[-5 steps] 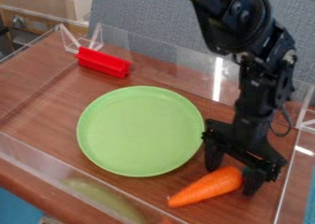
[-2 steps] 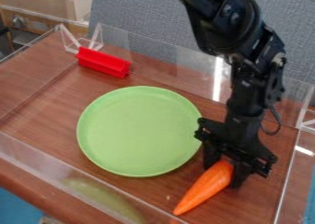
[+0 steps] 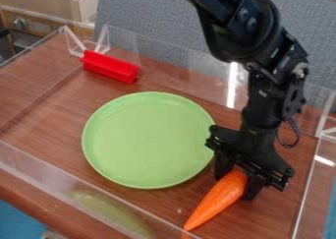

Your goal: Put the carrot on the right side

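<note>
— What do you see from the camera?

— A black robot arm [image 3: 256, 56] reaches down from the top of the picture to a brown wooden table [image 3: 53, 95]. Its gripper [image 3: 237, 173] points down at the table.

— Is it holding something?

— Yes. The fingers [image 3: 221, 162] are pulled in close, and they pinch the fat end of the carrot [image 3: 217, 199]. They are not wide open, just wide enough for the carrot to fit between them.

— Where is the carrot?

— It lies near the front edge of the table, on the right side of the picture. It is orange. The thin end points down and to the left, toward us. The fat end is up between the fingers. I cannot see a green tip on it.

— What else is on the table?

— A big round green plate [image 3: 138, 145] sits in the middle. The carrot is just beside it, off its right front edge, not on it. The gripper stands right next to the plate's rim too.

— Anything more?

— A red block [image 3: 110, 66] lies far back on the left, well apart from the carrot. Clear plastic walls [image 3: 308, 199] stand around the table. The right wall is close behind the carrot and the gripper. Something pale and yellowish [image 3: 112, 213] shows at the front, in the clear wall, but it is just the plate's reflection.
</note>
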`<action>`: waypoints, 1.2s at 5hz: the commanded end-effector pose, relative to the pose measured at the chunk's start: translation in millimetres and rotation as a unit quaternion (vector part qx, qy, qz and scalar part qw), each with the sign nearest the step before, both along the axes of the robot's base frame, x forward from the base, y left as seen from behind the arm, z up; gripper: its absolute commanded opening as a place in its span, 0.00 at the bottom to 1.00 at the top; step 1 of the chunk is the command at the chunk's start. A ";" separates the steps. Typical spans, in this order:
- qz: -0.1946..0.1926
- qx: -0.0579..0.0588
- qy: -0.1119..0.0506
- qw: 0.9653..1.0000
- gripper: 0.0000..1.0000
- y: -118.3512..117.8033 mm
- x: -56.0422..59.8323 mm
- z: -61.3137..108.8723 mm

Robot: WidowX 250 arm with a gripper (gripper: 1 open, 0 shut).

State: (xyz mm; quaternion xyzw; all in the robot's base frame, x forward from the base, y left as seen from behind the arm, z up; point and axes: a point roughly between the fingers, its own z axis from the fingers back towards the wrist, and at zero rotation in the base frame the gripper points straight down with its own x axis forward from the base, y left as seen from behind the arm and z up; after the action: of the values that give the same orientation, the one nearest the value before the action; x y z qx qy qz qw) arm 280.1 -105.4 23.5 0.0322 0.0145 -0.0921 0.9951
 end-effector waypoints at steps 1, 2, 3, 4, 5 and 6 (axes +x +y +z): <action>-0.012 -0.002 -0.025 1.000 0.00 -7.2 -1.3 10.9; -0.014 0.000 -0.033 0.999 0.00 -9.0 -2.8 11.1; -0.011 0.001 -0.042 0.999 0.00 -9.3 -3.3 11.3; -0.005 0.001 -0.053 0.999 0.00 -9.1 -3.1 11.9; 0.001 0.000 -0.061 0.998 0.00 -8.9 -1.5 11.8; 0.007 0.000 -0.068 0.998 0.00 -8.8 0.7 11.7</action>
State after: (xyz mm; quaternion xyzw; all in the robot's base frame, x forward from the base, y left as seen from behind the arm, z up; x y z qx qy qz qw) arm 279.7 -107.7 23.3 0.0440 -0.0334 -0.0730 0.9958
